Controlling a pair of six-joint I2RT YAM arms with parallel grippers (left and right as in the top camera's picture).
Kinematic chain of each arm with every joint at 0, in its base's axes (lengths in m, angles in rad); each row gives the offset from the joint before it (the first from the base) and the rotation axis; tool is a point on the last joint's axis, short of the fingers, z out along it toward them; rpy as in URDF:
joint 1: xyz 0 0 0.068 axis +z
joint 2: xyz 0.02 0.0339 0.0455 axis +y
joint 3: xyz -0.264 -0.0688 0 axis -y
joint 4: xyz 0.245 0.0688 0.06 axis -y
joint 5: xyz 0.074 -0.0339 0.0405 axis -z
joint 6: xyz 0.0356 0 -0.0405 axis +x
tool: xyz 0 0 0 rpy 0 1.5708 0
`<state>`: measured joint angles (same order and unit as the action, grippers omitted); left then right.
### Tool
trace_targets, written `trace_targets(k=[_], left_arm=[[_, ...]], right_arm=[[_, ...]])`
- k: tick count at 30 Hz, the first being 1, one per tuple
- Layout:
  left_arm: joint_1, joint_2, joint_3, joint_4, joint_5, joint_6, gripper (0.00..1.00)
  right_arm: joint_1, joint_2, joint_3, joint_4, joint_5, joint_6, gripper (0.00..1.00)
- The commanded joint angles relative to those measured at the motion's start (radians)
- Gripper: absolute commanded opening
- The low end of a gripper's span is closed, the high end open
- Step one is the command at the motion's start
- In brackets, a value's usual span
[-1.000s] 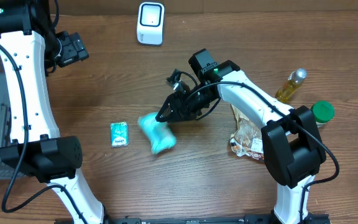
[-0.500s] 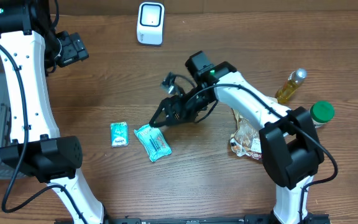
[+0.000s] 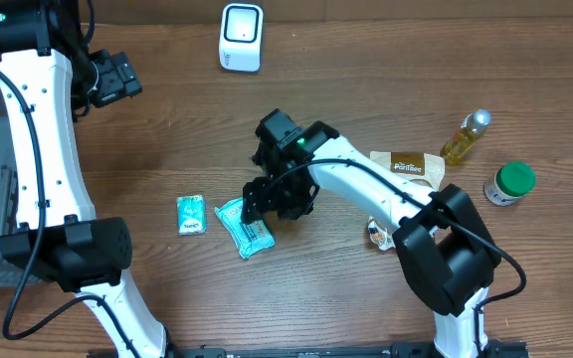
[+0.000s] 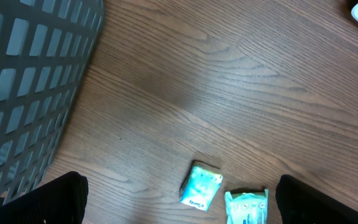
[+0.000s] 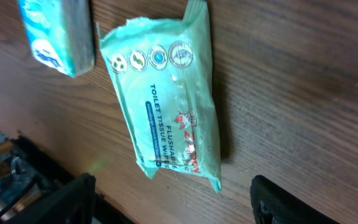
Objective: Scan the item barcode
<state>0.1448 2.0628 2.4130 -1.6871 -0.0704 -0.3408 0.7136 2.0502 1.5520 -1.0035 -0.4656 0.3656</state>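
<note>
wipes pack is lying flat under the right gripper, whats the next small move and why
Probably lower the right gripper and close on the wipes pack: the jaws stand open above it, it lies printed face up with no barcode showing, and the scanner sits well away.

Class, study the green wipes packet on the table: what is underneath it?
The wipes packet lies flat on the wooden table, printed face up. Its underside is covered, so nothing there can be seen.

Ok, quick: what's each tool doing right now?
Left tool: open, holding nothing.
Right tool: open above the wipes pack, not gripping it.
</note>
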Motion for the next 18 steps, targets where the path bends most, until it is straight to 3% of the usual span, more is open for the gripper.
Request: trace_targets(k=[1, 7, 10, 13, 18], left_arm=[[-0.001, -0.023, -0.004, -0.002, 0.009, 0.004, 1.0], [0.0, -0.023, -0.004, -0.002, 0.009, 0.004, 1.0], [0.0, -0.023, -0.004, -0.002, 0.009, 0.004, 0.99], [-0.001, -0.023, -0.004, -0.002, 0.009, 0.004, 0.99], [-0.001, -0.023, -0.004, -0.002, 0.008, 0.004, 1.0]], right_arm=[[0.035, -0.04, 0.018, -0.006, 0.083, 0.061, 0.77], [0.082, -0.04, 0.018, -0.011, 0.176, 0.105, 0.75], [0.1, -0.04, 0.018, -0.014, 0.237, 0.146, 0.72], [0.105, -0.04, 0.018, -0.013, 0.267, 0.17, 0.59], [0.105, -0.04, 0.018, -0.021, 0.254, 0.17, 0.58]])
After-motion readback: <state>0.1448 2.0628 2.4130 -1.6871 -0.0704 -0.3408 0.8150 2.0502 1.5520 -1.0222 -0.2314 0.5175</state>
